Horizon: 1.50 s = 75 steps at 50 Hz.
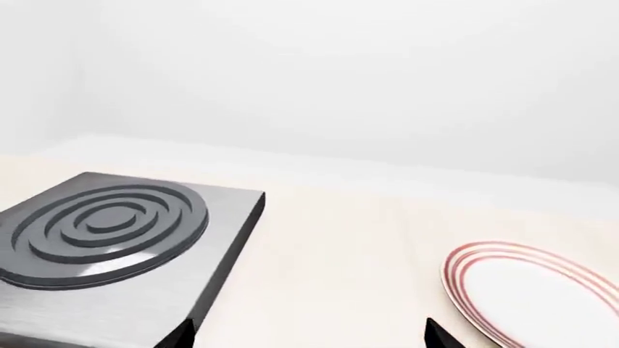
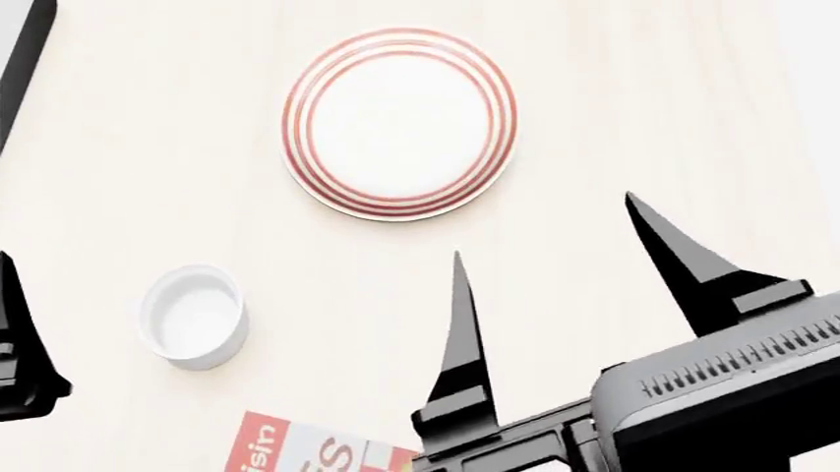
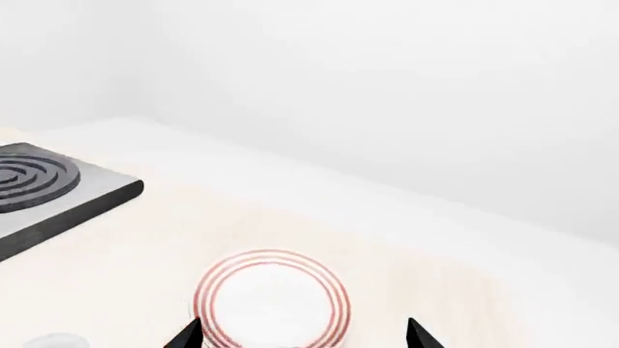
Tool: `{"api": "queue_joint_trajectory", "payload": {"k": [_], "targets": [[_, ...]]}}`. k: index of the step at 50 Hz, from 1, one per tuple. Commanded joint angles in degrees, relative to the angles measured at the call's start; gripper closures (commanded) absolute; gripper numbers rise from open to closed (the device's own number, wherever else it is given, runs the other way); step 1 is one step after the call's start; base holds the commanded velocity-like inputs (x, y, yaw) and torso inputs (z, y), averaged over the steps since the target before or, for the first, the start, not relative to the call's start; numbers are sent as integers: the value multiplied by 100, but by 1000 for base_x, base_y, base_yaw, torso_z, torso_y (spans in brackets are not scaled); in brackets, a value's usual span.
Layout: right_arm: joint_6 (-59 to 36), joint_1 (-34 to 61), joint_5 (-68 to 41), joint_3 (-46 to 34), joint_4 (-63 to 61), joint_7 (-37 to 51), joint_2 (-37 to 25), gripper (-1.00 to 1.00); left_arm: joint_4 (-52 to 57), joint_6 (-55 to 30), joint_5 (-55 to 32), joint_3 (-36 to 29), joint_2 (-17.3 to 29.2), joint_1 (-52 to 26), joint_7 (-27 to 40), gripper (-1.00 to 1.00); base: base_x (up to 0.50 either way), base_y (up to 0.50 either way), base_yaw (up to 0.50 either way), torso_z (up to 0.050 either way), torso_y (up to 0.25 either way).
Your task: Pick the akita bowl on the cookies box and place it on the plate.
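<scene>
The akita bowl is out of view in every frame. Only a corner of the red-and-white cookies box (image 2: pixel 305 450) shows, at the bottom edge of the head view. The plate (image 2: pixel 399 123), white with red rings, lies empty at the far middle of the table; it also shows as the plate (image 1: pixel 532 297) and the plate (image 3: pixel 271 304). My right gripper (image 2: pixel 544 224) hovers open near the plate's near right side, nothing between its fingers. In its own view the right gripper (image 3: pixel 301 332) points at the plate. My left gripper (image 1: pixel 309 333) is open and empty; one of its fingers (image 2: pixel 16 334) shows at the left edge.
A small plain white cup (image 2: pixel 195 317) stands left of the box corner. A grey stove burner block (image 1: pixel 106 232) sits at the far left, seen also as the burner block (image 3: pixel 39 185). A white wall closes the table's far edge.
</scene>
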<state>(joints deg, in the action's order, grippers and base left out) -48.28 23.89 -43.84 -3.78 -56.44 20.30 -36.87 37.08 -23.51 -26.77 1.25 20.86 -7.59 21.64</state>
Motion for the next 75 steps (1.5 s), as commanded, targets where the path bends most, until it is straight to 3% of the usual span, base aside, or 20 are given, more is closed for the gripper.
{"api": "queue_joint_trajectory", "payload": {"k": [1,5,11,20,28,32,36,45,58,75], "targets": [[-468,1774,-2344,-922,-352,907,-1168,-100,113,-300,-42,54,112,-138,183,-100,0,0,0,0,0],[383,2628,-2437,-2492,-354,1124,-1877,-100,115,-273,-21,44,127,-127,180,-100,0,0,0,0,0],[1126,3693,-2752,-4075,-354,1420,-2273,-100,116,-276,-47,52,145,-119,180,-100,0,0,0,0,0],[2742,6887,-2815,-8270,-355,1933,-2517,-100,94,-258,-64,51,156,-105,179,-100,0,0,0,0,0],[4624,9902,-2270,-12856,-355,2589,-1535,-100,96,-220,-81,45,166,-51,163,-100,0,0,0,0,0],[5610,10591,-1903,-14335,-354,3029,-834,-100,68,-186,-89,39,167,-39,141,-100,0,0,0,0,0],[6020,10697,-1615,-15044,-333,3363,-179,-100,9,-139,-69,21,161,-15,124,-100,0,0,0,0,0],[6623,10736,-1668,-15676,-340,3500,610,-100,-1,-102,-81,8,179,28,103,-100,0,0,0,0,0],[7759,10905,-942,-16833,-346,4271,2132,-100,-20,-126,-91,-21,203,-3,125,-100,0,0,0,0,0],[8028,10484,-759,-17253,-270,4632,3098,-100,-68,-51,-108,-18,205,31,126,-100,0,0,0,0,0]]}}
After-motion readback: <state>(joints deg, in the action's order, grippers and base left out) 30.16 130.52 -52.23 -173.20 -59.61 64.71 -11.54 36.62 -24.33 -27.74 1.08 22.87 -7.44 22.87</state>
